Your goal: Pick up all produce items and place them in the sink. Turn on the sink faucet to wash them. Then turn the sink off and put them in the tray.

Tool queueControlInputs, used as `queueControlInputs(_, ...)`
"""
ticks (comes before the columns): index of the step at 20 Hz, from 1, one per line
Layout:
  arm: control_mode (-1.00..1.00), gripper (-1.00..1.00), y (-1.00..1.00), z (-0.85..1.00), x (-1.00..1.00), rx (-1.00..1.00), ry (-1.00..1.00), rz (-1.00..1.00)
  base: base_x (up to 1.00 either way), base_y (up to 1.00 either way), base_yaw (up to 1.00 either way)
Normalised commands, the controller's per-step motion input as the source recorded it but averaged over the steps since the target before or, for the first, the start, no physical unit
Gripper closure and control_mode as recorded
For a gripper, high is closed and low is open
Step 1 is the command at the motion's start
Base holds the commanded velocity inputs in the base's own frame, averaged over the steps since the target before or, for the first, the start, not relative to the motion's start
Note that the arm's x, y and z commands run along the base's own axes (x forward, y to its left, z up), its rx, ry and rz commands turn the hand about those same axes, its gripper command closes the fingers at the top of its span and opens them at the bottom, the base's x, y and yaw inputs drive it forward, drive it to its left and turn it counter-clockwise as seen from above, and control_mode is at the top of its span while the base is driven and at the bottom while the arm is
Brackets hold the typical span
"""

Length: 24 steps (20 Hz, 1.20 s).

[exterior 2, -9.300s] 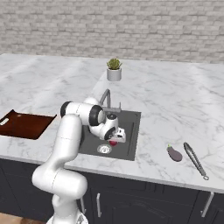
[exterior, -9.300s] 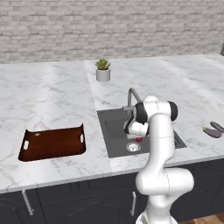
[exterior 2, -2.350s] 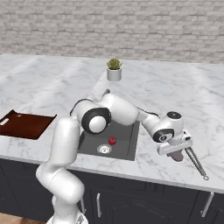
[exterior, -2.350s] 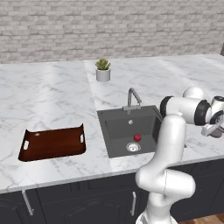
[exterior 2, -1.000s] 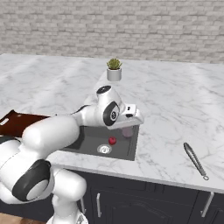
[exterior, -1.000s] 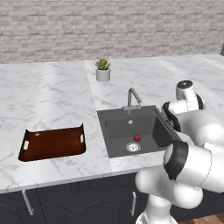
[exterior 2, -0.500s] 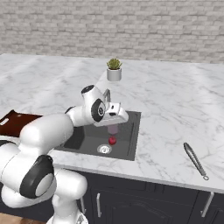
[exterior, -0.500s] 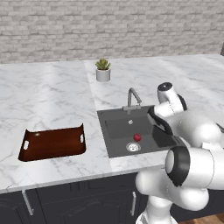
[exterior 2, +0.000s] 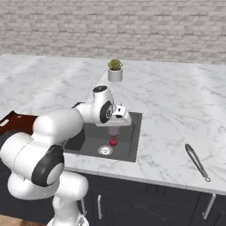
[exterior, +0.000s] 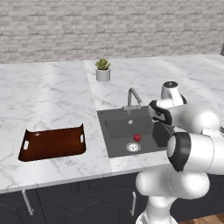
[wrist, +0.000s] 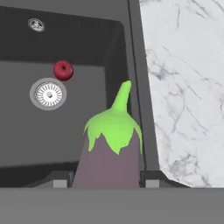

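Gripper (wrist: 106,183) clamped on one eggplant (wrist: 111,151), above sink (exterior: 114,131) | one apple (wrist: 63,70) in basin beside drain (wrist: 48,93) | one faucet (exterior: 132,97) | one tray (exterior: 52,143) on counter, well left of sink

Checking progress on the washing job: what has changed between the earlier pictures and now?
The gripper let go of the red fruit in the sink, swung right to the counter, took hold of the eggplant and carried it back over the basin. The tray, faucet and potted plant stayed put.
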Motion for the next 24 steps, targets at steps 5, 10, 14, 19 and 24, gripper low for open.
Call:
queueControlInputs(5,-1.0,1.0,0.08,-0.44,0.31,0.12,0.0,0.1,0.0,0.0,0.0)
queueControlInputs(10,-1.0,1.0,0.09,-0.44,0.35,0.09,0.0,0.09,0.0,0.0,0.0)
queueControlInputs(14,-1.0,1.0,0.0,-0.29,0.17,0.01,0.03,0.05,0.0,0.0,0.0)
queueControlInputs(19,-1.0,1.0,0.07,-0.34,0.34,0.02,0.02,0.02,0.0,0.0,0.0)
queueControlInputs(24,-1.0,1.0,0.14,-0.37,0.38,0.02,0.0,0.01,0.0,0.0,0.0)
